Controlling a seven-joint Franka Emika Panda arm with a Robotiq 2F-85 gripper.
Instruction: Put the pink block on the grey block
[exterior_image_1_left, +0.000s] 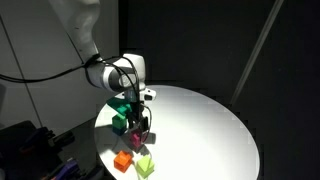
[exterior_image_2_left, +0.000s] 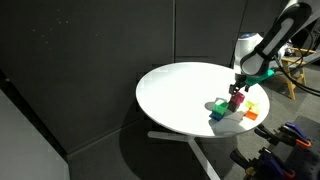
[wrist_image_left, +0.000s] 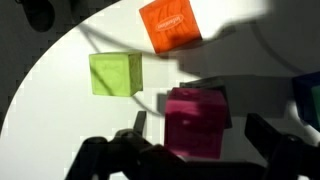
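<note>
The pink block (wrist_image_left: 193, 118) lies between the fingers of my gripper (wrist_image_left: 200, 128) in the wrist view. The fingers stand apart from its sides with a gap on each side, so the gripper is open. A dark grey edge, seemingly the grey block (wrist_image_left: 224, 96), shows just behind and beside the pink block; the pink block appears to rest on it. In both exterior views the gripper (exterior_image_1_left: 141, 118) (exterior_image_2_left: 237, 90) hangs right above the pink block (exterior_image_1_left: 142, 137) (exterior_image_2_left: 235, 101).
An orange cube (wrist_image_left: 170, 24) (exterior_image_1_left: 123, 160) and a yellow-green cube (wrist_image_left: 115, 74) (exterior_image_1_left: 146, 166) lie close by on the round white table (exterior_image_1_left: 205, 125). A green block (exterior_image_1_left: 120, 108) (exterior_image_2_left: 217, 111) sits beside the gripper. The table edge is near the cubes.
</note>
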